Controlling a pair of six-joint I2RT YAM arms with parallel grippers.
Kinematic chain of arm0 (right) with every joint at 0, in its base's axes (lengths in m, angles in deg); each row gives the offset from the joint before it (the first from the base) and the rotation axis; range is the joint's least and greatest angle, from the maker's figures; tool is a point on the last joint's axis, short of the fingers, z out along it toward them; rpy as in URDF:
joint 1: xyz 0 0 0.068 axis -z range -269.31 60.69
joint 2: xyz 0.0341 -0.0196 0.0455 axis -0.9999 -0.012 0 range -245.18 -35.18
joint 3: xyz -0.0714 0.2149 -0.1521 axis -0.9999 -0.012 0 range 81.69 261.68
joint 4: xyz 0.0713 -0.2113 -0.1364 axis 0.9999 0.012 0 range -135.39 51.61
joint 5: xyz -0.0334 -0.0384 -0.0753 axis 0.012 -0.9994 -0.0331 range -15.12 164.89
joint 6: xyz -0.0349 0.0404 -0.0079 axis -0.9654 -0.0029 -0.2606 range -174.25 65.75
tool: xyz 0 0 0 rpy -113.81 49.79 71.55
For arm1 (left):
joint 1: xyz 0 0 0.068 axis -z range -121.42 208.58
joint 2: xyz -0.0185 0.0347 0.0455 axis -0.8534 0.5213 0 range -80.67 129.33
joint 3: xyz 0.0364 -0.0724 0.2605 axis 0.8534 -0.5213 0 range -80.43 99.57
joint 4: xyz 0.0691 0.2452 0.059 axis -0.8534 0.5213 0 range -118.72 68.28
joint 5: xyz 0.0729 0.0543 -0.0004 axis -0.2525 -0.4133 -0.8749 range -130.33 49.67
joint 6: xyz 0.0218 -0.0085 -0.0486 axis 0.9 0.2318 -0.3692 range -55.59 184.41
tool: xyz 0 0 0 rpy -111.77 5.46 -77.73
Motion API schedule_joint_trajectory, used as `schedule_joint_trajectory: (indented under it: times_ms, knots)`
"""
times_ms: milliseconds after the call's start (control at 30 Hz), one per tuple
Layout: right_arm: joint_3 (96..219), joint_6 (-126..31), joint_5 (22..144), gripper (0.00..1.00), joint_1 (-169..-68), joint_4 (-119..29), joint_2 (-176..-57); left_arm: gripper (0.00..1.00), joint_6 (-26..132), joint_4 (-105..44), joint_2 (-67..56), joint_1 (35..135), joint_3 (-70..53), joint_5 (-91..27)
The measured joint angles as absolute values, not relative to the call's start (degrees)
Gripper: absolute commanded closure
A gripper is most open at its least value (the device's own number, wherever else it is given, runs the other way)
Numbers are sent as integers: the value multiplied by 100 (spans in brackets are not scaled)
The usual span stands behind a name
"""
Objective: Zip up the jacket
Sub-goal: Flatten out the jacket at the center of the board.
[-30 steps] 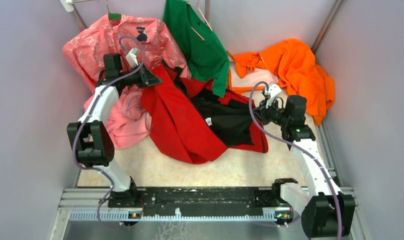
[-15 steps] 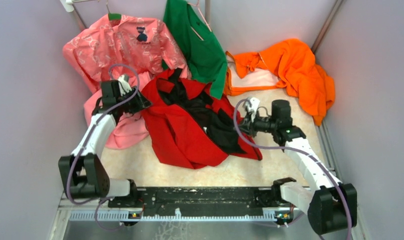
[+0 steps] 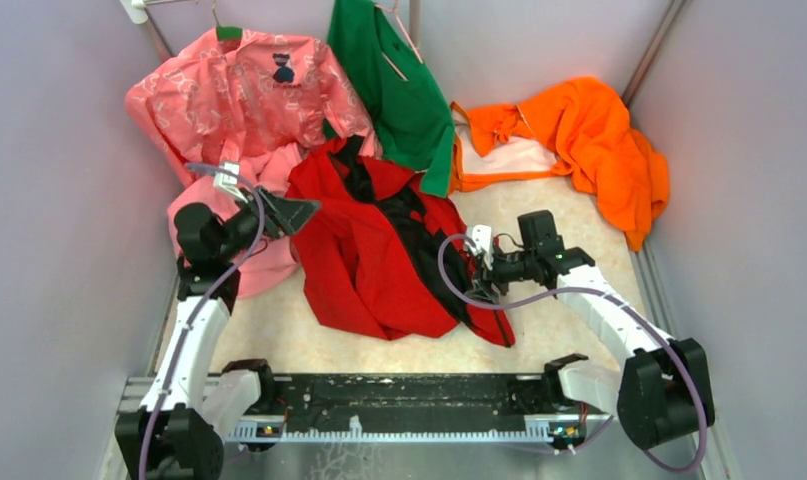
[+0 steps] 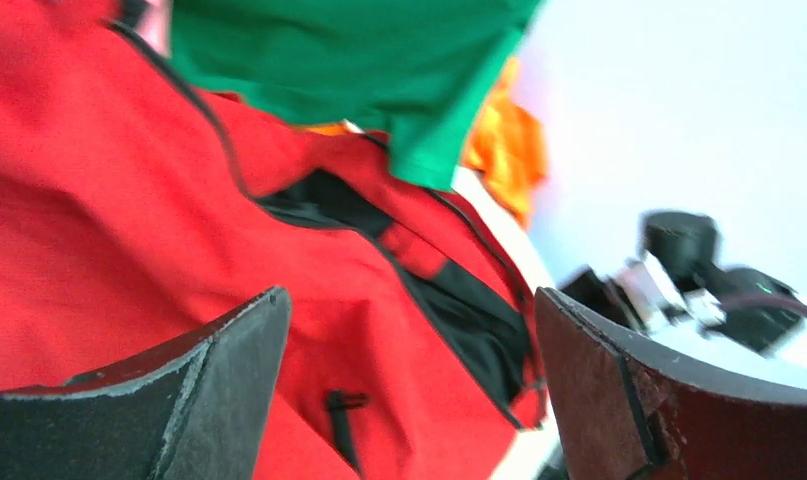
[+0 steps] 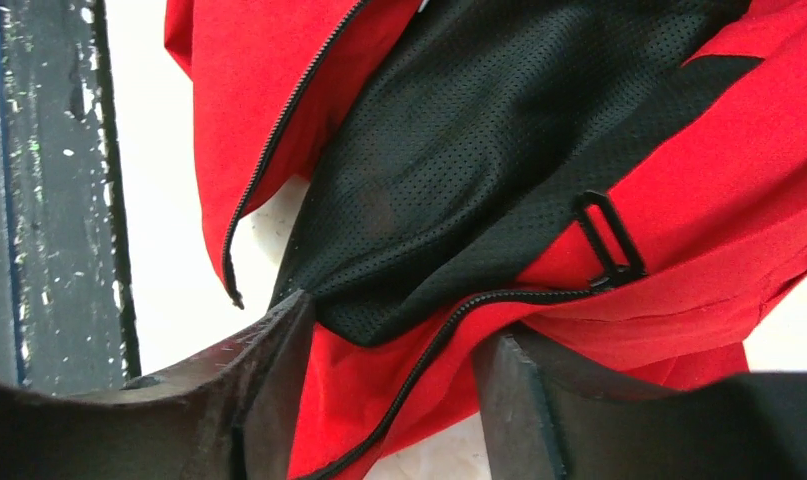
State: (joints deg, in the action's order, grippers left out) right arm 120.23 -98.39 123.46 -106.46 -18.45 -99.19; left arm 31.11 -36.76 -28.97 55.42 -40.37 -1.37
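A patterned pink garment (image 3: 229, 100) crowds the far left corner of the tabletop (image 3: 279, 335). Just right of it, the left pincer (image 3: 291, 213) sits at the jacket's left edge, its fingers wide apart. The jacket (image 3: 364, 265) lies crumpled mid-tabletop, its smooth red shell open over black perforated mesh lining (image 5: 479, 170). A bare beige strip runs along the near edge. The right pincer (image 3: 476, 268), jaws apart, has the red hem and dark zipper (image 5: 419, 370) between them. A soft orange garment (image 3: 589, 130) fills the far right corner.

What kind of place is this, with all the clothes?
Likely a robot test booth: plain grey walls, two arms bolted to a metal rail, a red jacket among heaped clothes.
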Motion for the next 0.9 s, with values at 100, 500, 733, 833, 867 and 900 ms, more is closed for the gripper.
schedule_joint_trajectory:
  times_ms: [100, 500, 733, 833, 867, 900]
  knots:
    - [12266, -9900, 12539, 28, -10451, -1489, -9938, 5, 1948, -5297, -2676, 5568, -4630, 705]
    - [12563, -9137, 13594, 23, -9356, -1638, -9403, 7, 2289, -5109, -2829, 8287, -4676, -34]
    - [12464, -8816, 14471, 24, -9258, -2062, -9399, 6, 3327, -3544, -3190, 8589, -4606, -1831]
    - [12250, -8694, 14847, 26, -9413, -2282, -9403, 5, 3476, -3300, -3194, 8589, -4732, -2353]
    - [12163, -8582, 14868, 27, -9573, -2413, -9425, 5, 3489, -3262, -3185, 8589, -4770, -2480]
    - [12091, -8431, 14849, 28, -9756, -2571, -9464, 5, 3489, -3252, -3157, 8587, -4800, -2593]
